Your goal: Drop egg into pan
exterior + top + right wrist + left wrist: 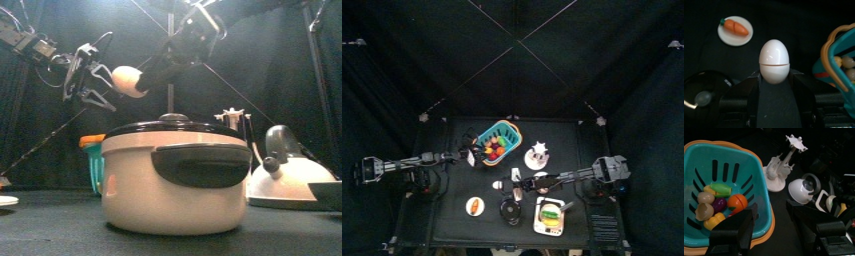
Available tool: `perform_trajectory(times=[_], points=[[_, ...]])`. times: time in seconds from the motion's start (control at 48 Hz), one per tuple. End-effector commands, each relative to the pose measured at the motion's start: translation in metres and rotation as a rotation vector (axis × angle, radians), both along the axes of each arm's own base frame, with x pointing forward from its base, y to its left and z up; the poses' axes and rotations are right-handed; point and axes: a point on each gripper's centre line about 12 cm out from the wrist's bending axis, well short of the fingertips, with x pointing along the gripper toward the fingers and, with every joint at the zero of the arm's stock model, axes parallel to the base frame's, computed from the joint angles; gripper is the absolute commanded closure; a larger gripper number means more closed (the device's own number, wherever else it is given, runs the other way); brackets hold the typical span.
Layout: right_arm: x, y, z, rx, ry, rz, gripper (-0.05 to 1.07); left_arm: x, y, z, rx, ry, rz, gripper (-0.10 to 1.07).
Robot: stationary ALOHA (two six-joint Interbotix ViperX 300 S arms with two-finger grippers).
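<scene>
Because the task calls for a drop, the egg (775,61) is held aloft, clamped upright between the partly closed jaws of the right gripper (775,87), well above the table.

Item, pan (704,95): white with a dark, round lid, lying below and beside the held egg in the right wrist view; in the top view it sits near the front edge (509,210), just left of the right arm's reach. Judged: the egg is not yet over the pan's middle, so release would be early.

Item, left gripper (777,230): jaws parted, holding nothing, resting at the left by the teal basket (724,158) of toy produce.

Item, plate with carrot (736,30): shown by the right wrist view, beyond the egg.

Views compared: the front view is largely filled by the white pan (174,175) and a kettle (287,170), and alone shows the egg's height (128,79). The left wrist view shows a white stand (781,165), no egg.
</scene>
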Motion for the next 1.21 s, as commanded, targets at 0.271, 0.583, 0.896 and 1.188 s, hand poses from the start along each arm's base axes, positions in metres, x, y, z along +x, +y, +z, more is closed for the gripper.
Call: perform_trajectory(times=[0.271, 0.583, 0.896, 1.188], points=[[-0.106, 0.075, 0.023, 0.351, 0.166, 0.035, 0.28, 0.002, -0.005, 0.002, -0.015, -0.009, -0.011, 0.12], [-0.181, 0.076, -0.005, 0.69, 0.389, -0.091, 0.28, 0.001, -0.01, -0.002, -0.032, -0.005, -0.022, 0.12], [-0.193, 0.056, -0.035, 0.666, 0.489, -0.188, 0.27, 0.001, -0.008, -0.003, -0.037, -0.005, -0.01, 0.12], [-0.193, 0.051, -0.051, 0.67, 0.525, -0.238, 0.26, -0.002, -0.008, -0.007, -0.073, -0.004, 0.01, 0.12]])
